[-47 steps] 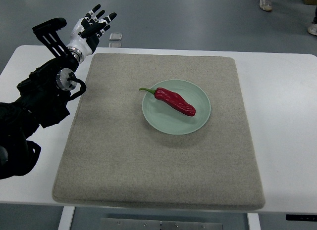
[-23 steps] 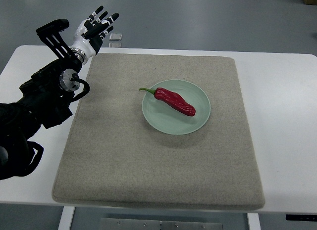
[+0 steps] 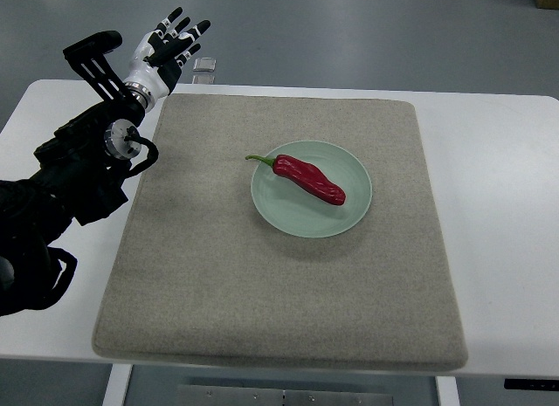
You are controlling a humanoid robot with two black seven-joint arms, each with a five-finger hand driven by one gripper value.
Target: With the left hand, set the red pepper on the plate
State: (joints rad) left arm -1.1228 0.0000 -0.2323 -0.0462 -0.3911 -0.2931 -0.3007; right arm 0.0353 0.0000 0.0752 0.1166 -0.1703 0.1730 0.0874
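Bright, even overhead light leaves only a soft, thin shadow under the plate [image 3: 354, 216] toward 6 o'clock, the white worktop [image 3: 502, 205] runs near washed out, and focus stays sharp with slight bowing at the edges.

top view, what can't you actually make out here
- Right hand: not in the top view at all; nothing enters from the right edge.
- Small clear object at the table's far edge: too small to identify.
- Left arm: its lower part is cut off by the picture's left edge; the left hand itself shows, fingers spread and empty.
- Plate under the red pepper: that strip is covered by the pepper.
- Table: near corners cut off by the left and right edges.
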